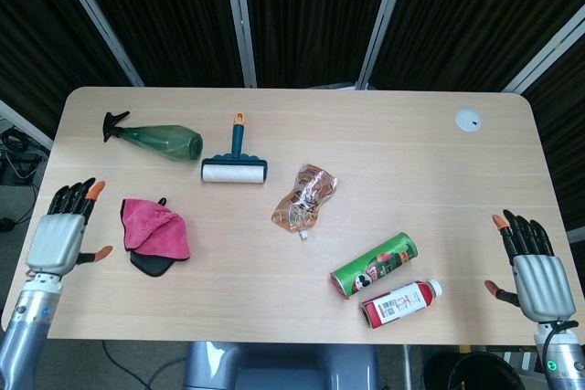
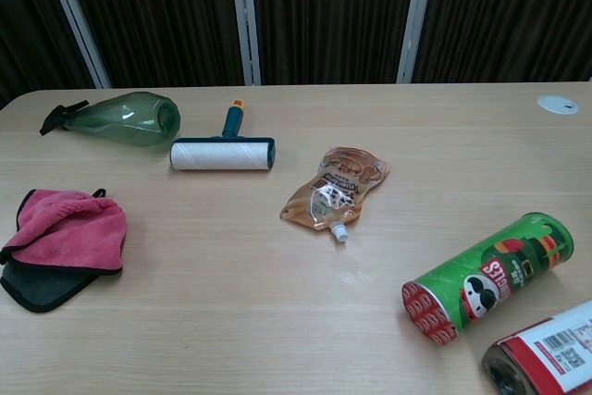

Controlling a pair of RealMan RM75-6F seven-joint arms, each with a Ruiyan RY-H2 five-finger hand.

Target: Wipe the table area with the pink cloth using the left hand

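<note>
The pink cloth [image 1: 155,228] lies folded on the table near its left edge, with a black layer showing under its front; in the chest view the pink cloth [image 2: 67,232] sits at the far left. My left hand [image 1: 61,233] hovers open above the table's left edge area, fingers spread, a short gap left of the cloth and not touching it. My right hand [image 1: 533,264] is open above the table near its right edge. Neither hand appears in the chest view.
A green spray bottle [image 1: 157,140] lies at the back left. A lint roller [image 1: 235,167] sits beside it. A crumpled snack pouch [image 1: 306,196] is mid-table. A green chips can [image 1: 374,266] and a red-labelled bottle [image 1: 400,302] lie front right. A white disc [image 1: 468,120] is back right.
</note>
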